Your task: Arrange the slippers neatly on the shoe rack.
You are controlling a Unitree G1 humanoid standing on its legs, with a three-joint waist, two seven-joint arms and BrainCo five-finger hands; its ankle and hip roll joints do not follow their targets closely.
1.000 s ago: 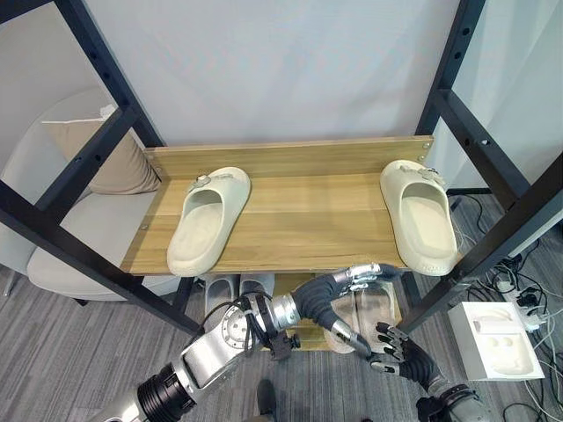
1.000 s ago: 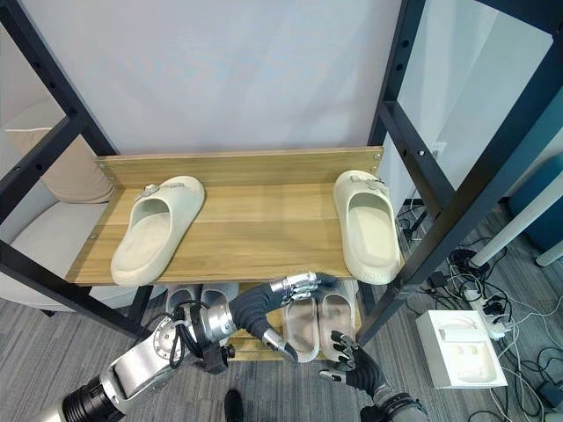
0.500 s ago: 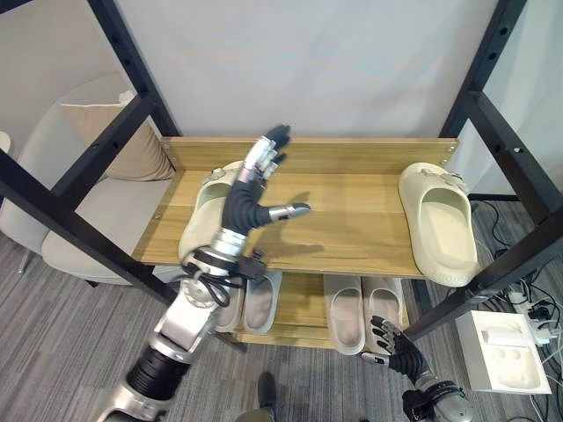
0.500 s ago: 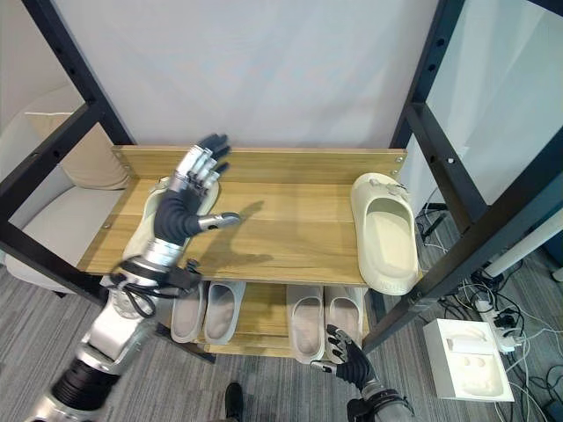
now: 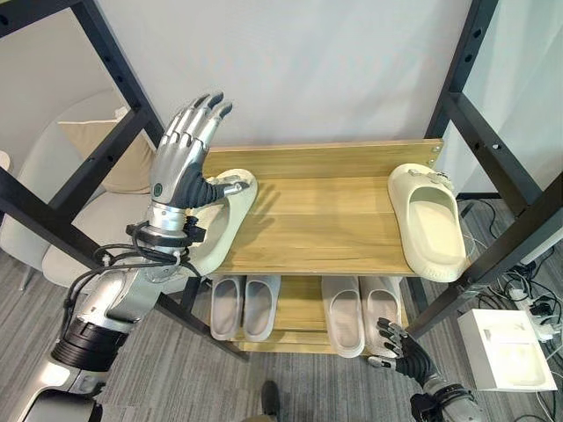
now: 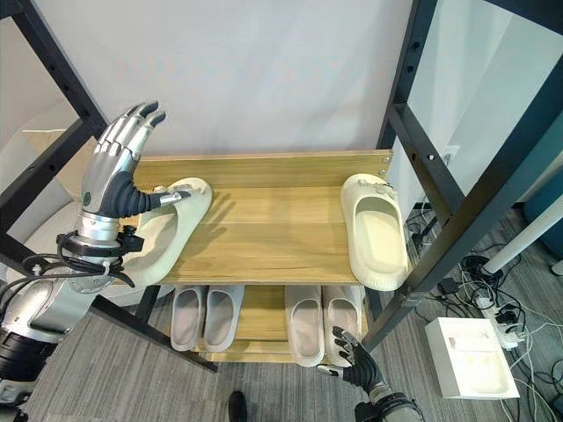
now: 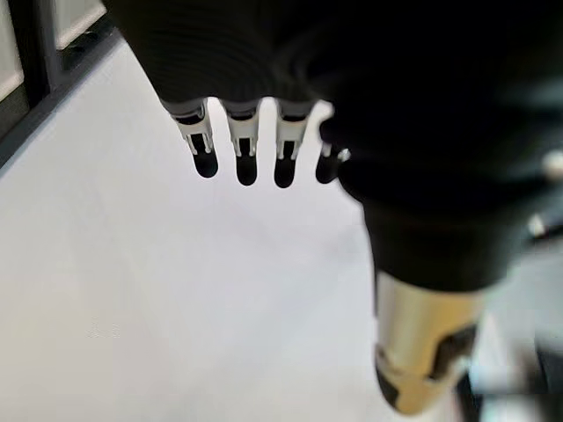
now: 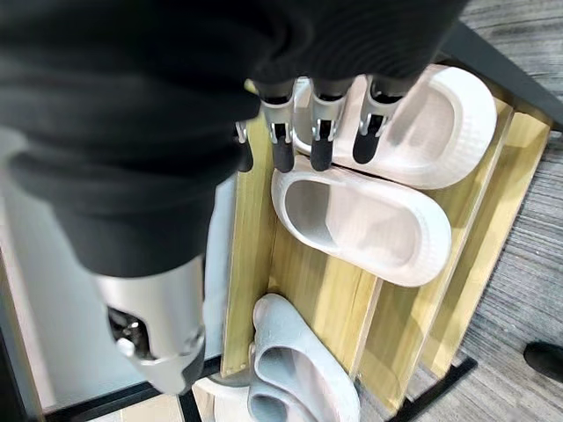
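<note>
Eye views: left hand raised, fingers spread, empty, over the left slipper lying on the top shelf of the shoe rack, long axis front to back. Right slipper well apart, unobstructed. Right wrist view: right hand low, fingers relaxed, empty, before lower-shelf slippers.

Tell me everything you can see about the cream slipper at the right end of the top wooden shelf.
The slipper is a cream, open-toed slide of what looks like soft moulded foam, with one broad strap across the front and a small decoration on that strap. It lies flat and sole-down at the right end of the top shelf, strap toward the back board, heel end reaching the front edge and possibly a little past it. Nothing touches it but the wood; it sits well apart from the other slipper on the left.
</note>
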